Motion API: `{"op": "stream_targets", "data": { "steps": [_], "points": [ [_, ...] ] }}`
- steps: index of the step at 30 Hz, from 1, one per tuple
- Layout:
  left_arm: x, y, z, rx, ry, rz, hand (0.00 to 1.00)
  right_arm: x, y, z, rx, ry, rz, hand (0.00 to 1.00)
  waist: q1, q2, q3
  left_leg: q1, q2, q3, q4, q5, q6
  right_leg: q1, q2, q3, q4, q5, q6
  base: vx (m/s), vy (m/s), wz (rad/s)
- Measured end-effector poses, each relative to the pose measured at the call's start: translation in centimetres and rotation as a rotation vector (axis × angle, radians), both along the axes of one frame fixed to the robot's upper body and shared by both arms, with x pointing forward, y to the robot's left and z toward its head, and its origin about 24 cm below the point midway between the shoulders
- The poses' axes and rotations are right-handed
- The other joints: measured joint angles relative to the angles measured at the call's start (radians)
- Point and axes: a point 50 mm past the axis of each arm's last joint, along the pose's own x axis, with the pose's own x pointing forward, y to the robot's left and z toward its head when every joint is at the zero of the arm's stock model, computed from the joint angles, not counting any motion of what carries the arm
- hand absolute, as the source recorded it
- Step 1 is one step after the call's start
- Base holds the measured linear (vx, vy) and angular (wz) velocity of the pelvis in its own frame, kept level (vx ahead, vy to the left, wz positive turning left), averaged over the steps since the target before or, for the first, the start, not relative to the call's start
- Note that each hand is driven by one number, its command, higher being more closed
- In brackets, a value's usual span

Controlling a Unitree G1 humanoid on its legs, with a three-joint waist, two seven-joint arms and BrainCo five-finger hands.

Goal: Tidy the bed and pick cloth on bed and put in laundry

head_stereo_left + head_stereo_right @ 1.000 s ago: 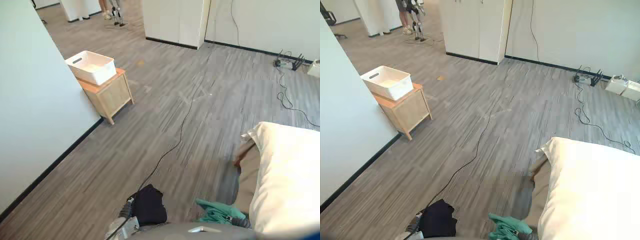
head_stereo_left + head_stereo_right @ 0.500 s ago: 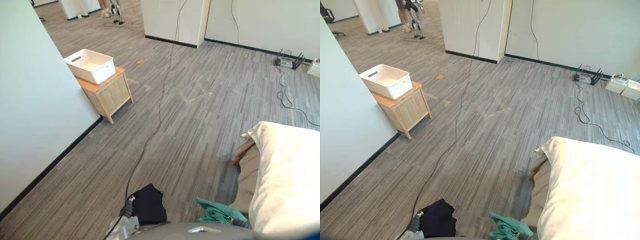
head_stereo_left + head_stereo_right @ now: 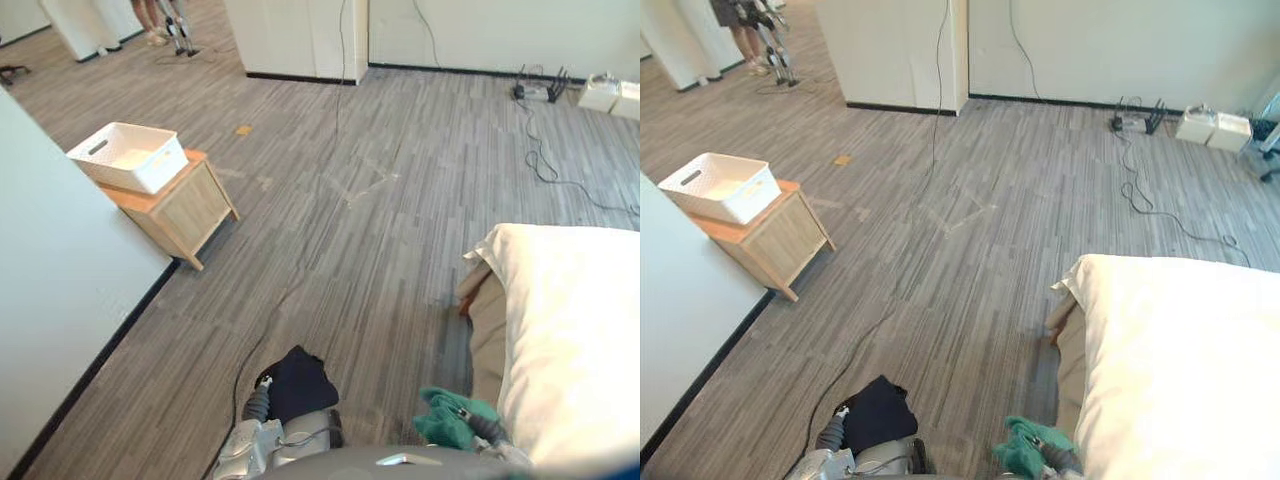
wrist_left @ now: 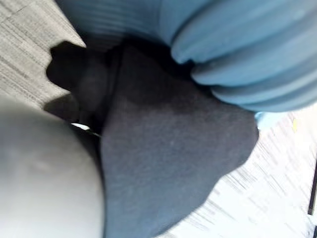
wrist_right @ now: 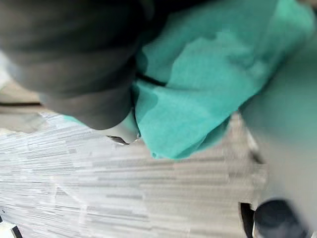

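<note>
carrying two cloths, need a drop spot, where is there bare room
The white basket on the wooden cabinet looks empty. Bare floor runs between the cabinet and the bed. Cables clutter the floor by the far wall.

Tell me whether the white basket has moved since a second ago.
No. The white basket still sits the same way on the wooden cabinet against the wall; the whole view has shifted, so the camera moved.
</note>
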Motion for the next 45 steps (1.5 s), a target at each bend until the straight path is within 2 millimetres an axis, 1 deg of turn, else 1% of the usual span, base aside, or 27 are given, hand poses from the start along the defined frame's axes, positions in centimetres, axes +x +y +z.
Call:
{"op": "stream_targets", "data": {
  "steps": [1,3,9,12,14,16,18,21,22,24,25,26,27,29,30,31,32,34,36,37,38,40,41,42,43,44,45],
  "points": [
    [0.0,0.0,0.0,-0.010,-0.004,0.021,1.00,-0.1,-0.1,0.0,-0.007,0.005,0.011,1.00,0.004,-0.008,-0.001,0.038,-0.021,0.035,-0.040,0.048,0.033,0.021,-0.024,0.011,-0.005,-0.014,0.020,0.20,0.195,-0.18],
    [0.0,0.3,0.1,-0.005,-0.010,0.028,1.00,0.2,0.7,0.0,-0.001,-0.005,0.062,1.00,0.015,-0.031,-0.003,0.044,-0.040,0.068,-0.050,0.020,0.043,0.027,-0.048,0.011,-0.007,-0.009,0.015,0.23,0.157,-0.26],
    [-0.6,0.9,-0.2,0.003,0.036,0.028,1.00,-0.7,1.6,-0.4,0.003,0.028,0.089,1.00,0.018,-0.068,-0.039,0.103,-0.088,0.096,-0.050,-0.037,0.087,0.044,-0.096,0.024,0.008,0.060,0.077,0.26,0.135,-0.09],
    [-1.0,1.3,-0.5,0.024,0.079,0.002,1.00,-1.5,1.1,-0.7,-0.008,0.067,0.056,1.00,0.008,-0.083,-0.071,0.146,-0.117,0.068,-0.091,-0.066,0.102,-0.086,-0.129,0.056,0.318,0.077,0.091,0.23,0.114,0.31],
    [-0.9,1.4,-0.4,0.035,0.077,-0.009,1.00,-1.1,0.7,-0.5,-0.031,0.048,0.051,1.00,0.002,-0.084,-0.058,0.210,-0.139,0.044,-0.127,-0.099,0.113,-0.211,-0.159,0.090,0.614,0.206,0.083,0.26,0.096,0.21],
    [-1.4,1.6,-0.6,0.044,0.106,-0.034,1.00,-0.4,0.2,-0.2,-0.052,0.020,0.061,1.00,-0.018,-0.084,-0.056,0.308,-0.137,0.014,-0.171,-0.120,0.124,-0.335,-0.131,0.084,0.855,0.140,0.055,0.32,0.096,0.22],
    [-1.3,1.7,-0.7,0.046,0.120,-0.050,1.00,0.1,0.2,-0.1,-0.052,-0.002,0.053,1.00,-0.039,-0.081,-0.053,0.380,-0.114,-0.011,-0.194,-0.151,0.124,-0.472,-0.063,0.024,0.878,0.016,-0.004,0.40,0.026,0.46],
    [-1.2,1.2,-0.9,0.023,0.128,-0.039,1.00,0.6,-0.4,0.2,-0.057,-0.033,0.019,1.00,-0.056,-0.061,-0.031,0.443,-0.078,-0.064,-0.207,-0.180,0.112,-0.561,-0.013,-0.071,0.685,-0.010,-0.039,0.45,-0.055,0.70],
    [-1.1,0.5,-1.0,0.004,0.127,-0.037,1.00,0.8,-0.8,0.4,-0.062,-0.045,-0.004,1.00,-0.058,-0.046,-0.021,0.478,-0.055,-0.088,-0.218,-0.186,0.108,-0.586,0.003,-0.119,0.542,0.005,-0.049,0.60,-0.118,0.92],
    [-0.9,-0.2,-1.0,-0.013,0.117,-0.034,1.00,0.8,-1.1,0.5,-0.058,-0.058,-0.039,1.00,-0.058,-0.033,-0.008,0.519,-0.023,-0.108,-0.218,-0.190,0.101,-0.604,0.019,-0.164,0.304,0.096,-0.053,0.65,-0.164,0.90],
    [-0.8,-0.1,-0.9,-0.013,0.109,-0.032,1.00,0.9,-1.1,0.5,-0.058,-0.065,-0.038,1.00,-0.056,-0.039,0.000,0.555,-0.017,-0.115,-0.216,-0.195,0.090,-0.609,0.016,-0.168,0.199,0.212,-0.066,0.72,-0.216,0.65],
    [-0.9,-0.7,-1.0,-0.031,0.112,-0.012,1.00,0.8,-1.3,0.6,-0.065,-0.068,-0.043,1.00,-0.060,-0.027,0.005,0.588,0.004,-0.126,-0.202,-0.204,0.074,-0.600,0.029,-0.176,0.257,0.262,-0.163,0.72,-0.218,0.43],
    [-1.0,-0.8,-1.0,-0.036,0.111,-0.002,1.00,1.4,-1.6,0.9,-0.076,-0.087,-0.041,1.00,-0.050,-0.007,0.011,0.590,0.019,-0.123,-0.181,-0.195,0.059,-0.611,0.029,-0.178,0.321,0.209,-0.153,0.69,-0.218,0.19],
    [-0.7,-1.7,-1.0,-0.047,0.104,-0.004,1.00,2.9,-1.4,1.4,-0.083,-0.143,-0.042,1.00,-0.052,0.015,0.021,0.597,0.040,-0.133,-0.086,-0.122,-0.018,-0.622,0.018,-0.181,0.499,0.051,-0.203,0.70,-0.230,-0.05],
    [-0.7,-1.6,-1.0,-0.043,0.105,-0.003,1.00,3.1,-1.4,1.4,-0.083,-0.146,-0.042,1.00,-0.053,0.023,0.016,0.583,0.051,-0.140,-0.037,-0.092,-0.023,-0.612,0.027,-0.185,0.512,0.018,-0.204,0.73,-0.254,-0.07],
    [-0.7,-1.7,-1.0,-0.047,0.103,-0.004,1.00,3.3,-1.4,1.5,-0.084,-0.149,-0.042,1.00,-0.058,0.035,0.014,0.535,0.065,-0.168,0.084,-0.034,-0.031,-0.580,0.046,-0.190,0.503,-0.016,-0.201,0.68,-0.240,-0.03],
    [-0.7,-1.7,-1.0,-0.048,0.097,0.003,1.00,3.3,-0.9,1.4,-0.076,-0.147,-0.026,1.00,-0.057,0.051,0.017,0.414,0.089,-0.218,0.345,0.104,-0.087,-0.499,0.093,-0.192,0.434,-0.040,-0.200,0.66,-0.222,-0.03],
    [-0.5,-1.3,-0.8,-0.049,0.058,0.051,1.00,3.2,-0.8,1.3,-0.078,-0.132,0.000,1.00,-0.046,0.058,0.022,0.250,0.137,-0.210,0.715,0.061,-0.094,-0.352,0.158,-0.190,0.310,-0.041,-0.202,0.67,-0.166,-0.18],
    [0.0,0.0,-0.1,-0.014,-0.012,0.077,1.00,3.1,0.1,0.9,-0.073,-0.108,0.067,1.00,-0.029,0.018,0.039,0.085,0.123,-0.197,0.911,-0.010,-0.068,-0.179,0.175,-0.184,0.187,-0.045,-0.204,0.57,-0.117,-0.19],
    [0.4,0.2,0.1,-0.007,-0.035,0.079,1.00,3.1,0.4,0.9,-0.071,-0.107,0.075,1.00,-0.019,0.014,0.041,0.038,0.109,-0.193,0.921,-0.022,-0.064,-0.146,0.175,-0.178,0.156,-0.044,-0.203,0.48,-0.095,-0.32],
    [0.8,0.2,0.5,-0.010,-0.076,0.082,1.00,3.3,0.6,0.9,-0.067,-0.112,0.080,1.00,0.002,-0.001,0.044,-0.059,0.083,-0.172,0.887,-0.053,-0.056,-0.090,0.175,-0.162,0.099,-0.040,-0.196,0.44,-0.044,-0.46],
    [1.4,0.1,0.8,-0.021,-0.117,0.076,1.00,3.9,0.7,1.1,-0.065,-0.125,0.081,1.00,0.016,-0.001,0.052,-0.151,0.035,-0.120,0.693,-0.101,-0.031,-0.002,0.163,-0.141,0.021,-0.031,-0.173,0.47,0.019,-0.47],
    [1.5,0.0,0.9,-0.027,-0.123,0.072,1.00,4.1,0.7,1.2,-0.063,-0.130,0.076,1.00,0.020,-0.005,0.053,-0.153,0.000,-0.048,0.440,-0.091,-0.003,0.045,0.142,-0.141,-0.006,-0.036,-0.137,0.55,0.081,-0.27],
    [1.3,-0.1,0.8,-0.033,-0.120,0.070,1.00,4.0,0.5,1.2,-0.066,-0.132,0.071,1.00,0.018,0.002,0.050,-0.133,-0.025,0.013,0.221,-0.024,0.031,0.069,0.134,-0.145,-0.012,-0.049,-0.111,0.66,0.128,-0.15],
    [1.0,-0.6,0.6,-0.047,-0.110,0.069,1.00,3.7,0.5,1.1,-0.072,-0.128,0.077,1.00,0.016,0.021,0.041,-0.118,-0.040,0.066,0.026,0.111,0.059,0.094,0.144,-0.146,-0.014,-0.069,-0.077,0.67,0.160,0.23],
    [1.1,-0.2,0.7,-0.048,-0.114,0.069,1.00,3.3,1.0,0.9,-0.059,-0.117,0.069,1.00,0.024,-0.010,0.035,-0.091,-0.077,0.111,-0.032,0.152,0.183,0.133,0.117,-0.149,-0.021,-0.088,-0.047,0.57,0.145,0.41],
    [1.1,0.2,0.7,-0.037,-0.114,0.067,1.00,3.1,1.3,0.8,-0.052,-0.116,0.073,1.00,0.025,-0.038,0.023,-0.075,-0.104,0.123,-0.072,0.157,0.190,0.141,0.095,-0.159,-0.028,-0.078,-0.031,0.58,0.146,0.56]
  ]
}}
